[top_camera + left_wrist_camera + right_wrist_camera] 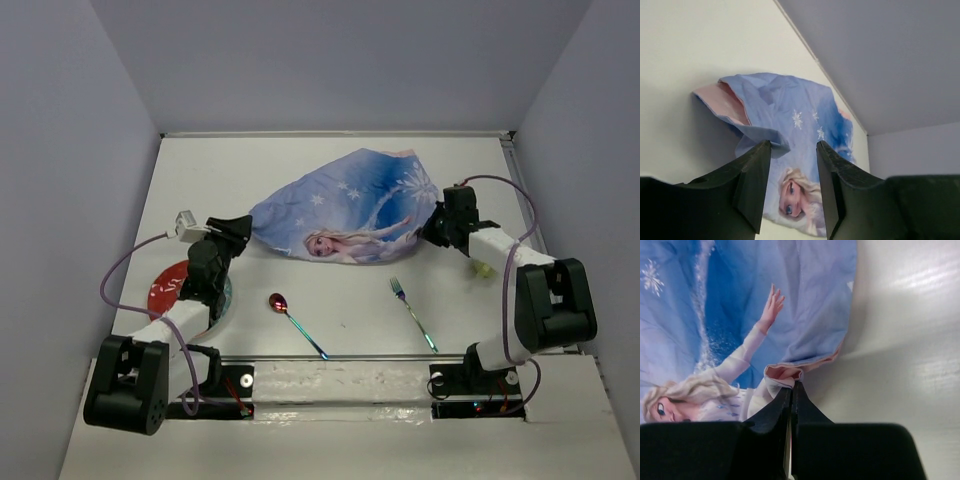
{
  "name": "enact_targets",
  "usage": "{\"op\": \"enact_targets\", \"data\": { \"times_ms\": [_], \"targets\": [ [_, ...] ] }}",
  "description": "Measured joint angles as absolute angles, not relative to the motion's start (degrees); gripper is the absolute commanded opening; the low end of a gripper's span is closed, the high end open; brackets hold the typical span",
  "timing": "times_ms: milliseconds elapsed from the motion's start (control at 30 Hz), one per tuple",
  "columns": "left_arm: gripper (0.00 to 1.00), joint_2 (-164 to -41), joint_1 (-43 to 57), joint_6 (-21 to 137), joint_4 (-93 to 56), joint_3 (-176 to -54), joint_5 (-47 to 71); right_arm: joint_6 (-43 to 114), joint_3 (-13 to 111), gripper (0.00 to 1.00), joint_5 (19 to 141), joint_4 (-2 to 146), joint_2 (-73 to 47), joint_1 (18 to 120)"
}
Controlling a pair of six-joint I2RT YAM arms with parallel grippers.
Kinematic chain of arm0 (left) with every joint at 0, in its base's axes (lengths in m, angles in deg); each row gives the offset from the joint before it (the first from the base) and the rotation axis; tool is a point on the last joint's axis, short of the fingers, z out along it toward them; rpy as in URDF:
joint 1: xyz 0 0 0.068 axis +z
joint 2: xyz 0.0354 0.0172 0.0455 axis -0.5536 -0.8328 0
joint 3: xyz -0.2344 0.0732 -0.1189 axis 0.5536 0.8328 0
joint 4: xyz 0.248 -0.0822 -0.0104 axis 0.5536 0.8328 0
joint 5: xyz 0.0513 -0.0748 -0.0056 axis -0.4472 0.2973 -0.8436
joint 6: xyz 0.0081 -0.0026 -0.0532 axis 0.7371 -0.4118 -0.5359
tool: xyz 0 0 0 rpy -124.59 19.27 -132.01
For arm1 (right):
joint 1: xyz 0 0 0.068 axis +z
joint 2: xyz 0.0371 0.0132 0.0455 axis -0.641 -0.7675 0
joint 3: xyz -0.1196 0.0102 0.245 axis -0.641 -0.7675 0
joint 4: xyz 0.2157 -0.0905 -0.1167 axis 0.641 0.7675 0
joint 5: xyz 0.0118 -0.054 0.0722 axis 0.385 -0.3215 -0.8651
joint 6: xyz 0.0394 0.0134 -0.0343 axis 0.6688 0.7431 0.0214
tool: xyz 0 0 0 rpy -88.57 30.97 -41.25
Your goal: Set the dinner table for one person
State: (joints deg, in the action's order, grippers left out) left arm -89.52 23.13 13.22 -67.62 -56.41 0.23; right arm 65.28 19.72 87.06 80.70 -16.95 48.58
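The white dinner table (340,290) carries a crumpled blue princess-print placemat (350,205) at its middle back. My right gripper (432,232) is at the cloth's right edge. In the right wrist view the gripper (792,386) is shut on a pinched fold of the placemat (740,300). My left gripper (238,232) is at the cloth's left end. In the left wrist view it (793,146) stands open with nothing between its fingers, and a folded corner of the placemat (790,100) lies just past its left fingertip.
A spoon (280,303) and a fork (412,312) lie on the table in front of the placemat. A red plate (165,290) sits at the left, partly under my left arm. A small yellow-green object (485,268) lies by my right arm.
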Motion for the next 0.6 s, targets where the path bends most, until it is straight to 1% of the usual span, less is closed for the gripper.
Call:
{"op": "enact_targets", "data": {
  "times_ms": [67, 300, 400, 467, 600],
  "targets": [
    [0.57, -87.7, 23.1, 13.9, -63.8, -56.4, -0.1, 64.3, 22.1, 0.00, 88.6, 79.5, -18.3, 48.6],
    [0.59, -81.8, 23.3, 17.2, -51.0, -58.5, -1.7, 62.4, 23.3, 0.00, 91.9, 77.4, -18.5, 48.6],
    [0.58, -80.9, 23.4, 18.3, -45.6, -59.1, -1.4, 61.5, 23.3, 0.00, 93.1, 77.4, -18.2, 48.2],
    [0.55, -79.9, 23.5, 19.1, -41.8, -59.1, -1.4, 61.1, 23.3, 0.00, 93.5, 77.4, -17.7, 47.7],
    [0.52, -75.7, 23.5, 20.3, -33.4, -59.1, -1.2, 60.6, 23.8, 0.00, 93.6, 77.4, -17.3, 46.9]
  ]
}}
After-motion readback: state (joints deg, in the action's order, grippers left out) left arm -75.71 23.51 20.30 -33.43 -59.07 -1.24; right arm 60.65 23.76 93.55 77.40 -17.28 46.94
